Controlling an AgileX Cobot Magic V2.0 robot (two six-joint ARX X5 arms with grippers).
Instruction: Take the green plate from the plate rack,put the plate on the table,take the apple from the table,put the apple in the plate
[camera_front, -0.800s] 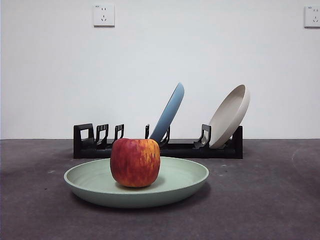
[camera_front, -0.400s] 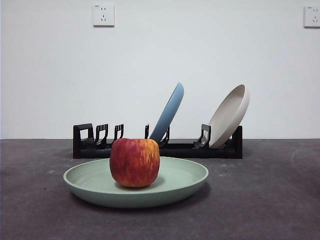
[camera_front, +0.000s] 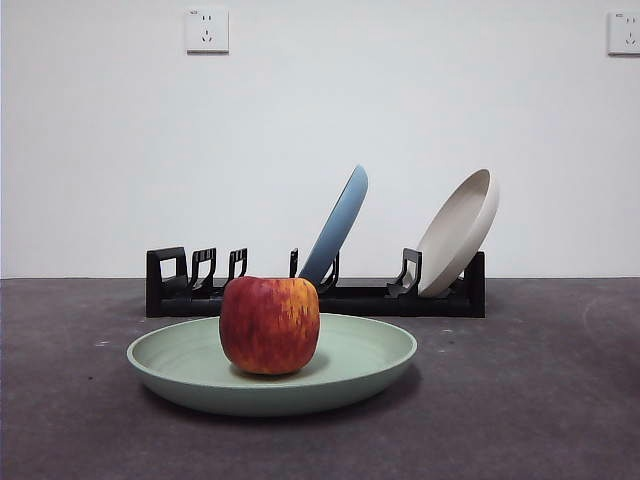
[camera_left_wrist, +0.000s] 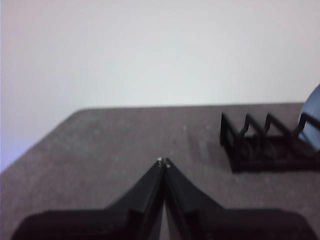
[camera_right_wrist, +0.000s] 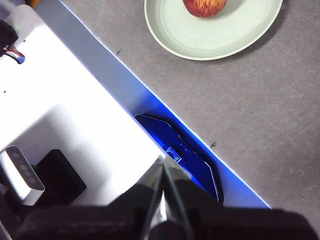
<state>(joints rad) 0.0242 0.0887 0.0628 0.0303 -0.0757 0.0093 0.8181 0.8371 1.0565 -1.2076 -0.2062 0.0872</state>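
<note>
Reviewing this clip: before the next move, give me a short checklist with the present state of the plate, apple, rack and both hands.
1. Green plate out of the rack and flat on the table: ok.
2. Apple sitting in the green plate, upright, clear of the rim: ok.
3. Blue plate and cream plate leaning in the rack: ok.
4. Left hand shut, holding nothing, away from the plate: ok.
5. Right hand shut, holding nothing, pulled back near the table edge: ok.
6. Nothing left to do in the task: ok, as far as these views show.
</note>
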